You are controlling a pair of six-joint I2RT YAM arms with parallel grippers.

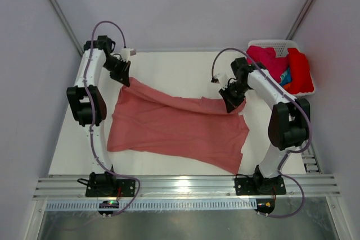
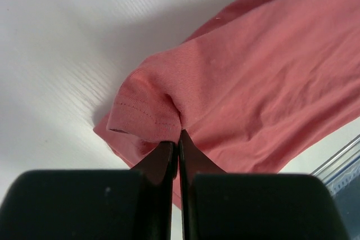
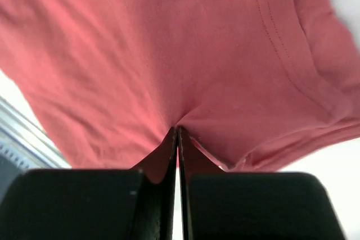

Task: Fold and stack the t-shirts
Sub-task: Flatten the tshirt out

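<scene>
Currently the salmon-pink cotton t-shirt (image 1: 174, 125) sprawls centrally, long axis ten to four o'clock — left gripper (image 2: 179, 136) and right gripper (image 3: 178, 132) each pinched tight on its far edge; white plastic basket (image 1: 273, 42) sits at two o'clock.

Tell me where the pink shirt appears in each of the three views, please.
Top external: the pink shirt is in the middle of the picture, spread out.
Left wrist: the pink shirt fills the right half.
Right wrist: the pink shirt covers most of the picture.
Shared landmark: the white table shows in all three.
</scene>
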